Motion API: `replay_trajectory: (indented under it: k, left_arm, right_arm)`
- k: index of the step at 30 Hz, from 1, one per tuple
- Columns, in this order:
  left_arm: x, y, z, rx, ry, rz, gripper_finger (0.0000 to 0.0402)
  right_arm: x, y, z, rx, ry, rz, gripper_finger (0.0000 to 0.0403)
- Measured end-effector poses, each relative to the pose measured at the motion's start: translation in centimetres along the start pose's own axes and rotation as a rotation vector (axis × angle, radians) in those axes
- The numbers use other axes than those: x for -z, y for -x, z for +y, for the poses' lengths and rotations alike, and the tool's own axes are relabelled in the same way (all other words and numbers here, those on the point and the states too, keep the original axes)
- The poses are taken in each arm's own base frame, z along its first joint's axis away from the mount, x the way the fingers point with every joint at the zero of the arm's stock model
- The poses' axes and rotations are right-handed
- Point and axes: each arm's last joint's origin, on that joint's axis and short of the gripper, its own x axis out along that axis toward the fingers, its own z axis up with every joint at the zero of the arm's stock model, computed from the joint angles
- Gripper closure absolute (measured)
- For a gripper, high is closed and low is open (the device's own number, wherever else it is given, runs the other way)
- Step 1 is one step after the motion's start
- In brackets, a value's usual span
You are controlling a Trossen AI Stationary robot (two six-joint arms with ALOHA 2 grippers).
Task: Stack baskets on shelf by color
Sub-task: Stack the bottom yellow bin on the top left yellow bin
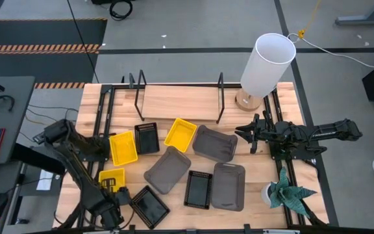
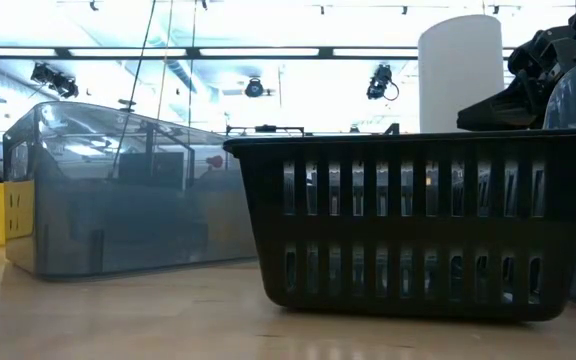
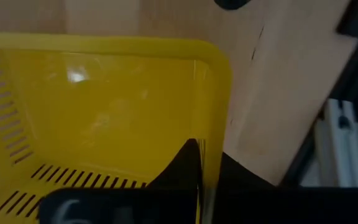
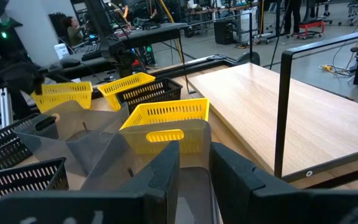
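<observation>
Yellow, grey and black baskets lie scattered on the table in front of the wooden shelf (image 1: 177, 101). My left gripper (image 1: 113, 187) is at the near left, shut on the small yellow basket (image 1: 111, 175), which fills the left wrist view (image 3: 104, 106). My right gripper (image 1: 244, 133) reaches in from the right and hovers by the end of a grey basket (image 1: 214, 143) beside a tilted yellow basket (image 1: 180, 134). Another yellow basket (image 1: 123, 147) lies flat on the table, left of a black one (image 1: 146, 138). My left gripper (image 3: 207, 162) pinches the yellow basket's side wall near a corner (image 3: 211, 124), one finger (image 3: 185, 165) inside and the other outside. Whether the basket is off the table cannot be told. My right gripper (image 4: 194, 155) hovers clear of the grey basket's near end wall (image 4: 194, 134), coming level from the table's right. Its fingers are part open and hold nothing. The basket stretches away from the fingers toward the yellow basket (image 4: 166, 115).
Two more grey baskets (image 1: 167, 170) (image 1: 229, 185) and two black ones (image 1: 199, 188) (image 1: 149, 207) lie along the near side. A white lamp (image 1: 265, 65) stands at the shelf's right end. A potted plant (image 1: 287, 195) sits near right. The shelf board (image 4: 291, 106) is bare.
</observation>
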Motion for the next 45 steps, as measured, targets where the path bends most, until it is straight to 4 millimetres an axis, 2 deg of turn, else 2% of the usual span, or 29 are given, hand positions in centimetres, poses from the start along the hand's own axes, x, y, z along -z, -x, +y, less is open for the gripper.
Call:
replay_trajectory:
  k: [9,13,18,23,28,34,45]
  left_arm:
    - [-1.2,5.1,0.8,-0.04,0.045,-0.031,0.0392]
    - [-2.1,6.2,1.4,-0.088,0.048,-0.082,0.0392]
    - [-3.0,6.4,2.5,-0.18,0.036,-0.131,0.0392]
    - [-3.7,5.8,3.9,-0.249,0.024,-0.145,0.0396]
    - [-3.5,4.3,6.7,-0.293,0.069,-0.116,0.0396]
    - [-2.8,4.3,9.8,-0.289,0.113,-0.155,0.0397]
    - [-3.1,1.7,12.7,-0.3,0.091,-0.157,0.0398]
  right_arm:
    - [0.0,0.0,0.0,0.0,0.0,0.0,0.031]
    - [0.0,0.0,0.0,0.0,0.0,0.0,0.031]
    - [0.0,0.0,0.0,0.0,0.0,0.0,0.031]
    - [0.0,0.0,0.0,0.0,0.0,0.0,0.031]
    - [0.0,0.0,0.0,0.0,0.0,0.0,0.031]
    - [0.0,0.0,0.0,0.0,0.0,0.0,0.031]
    - [0.0,0.0,0.0,0.0,-0.001,-0.002,0.031]
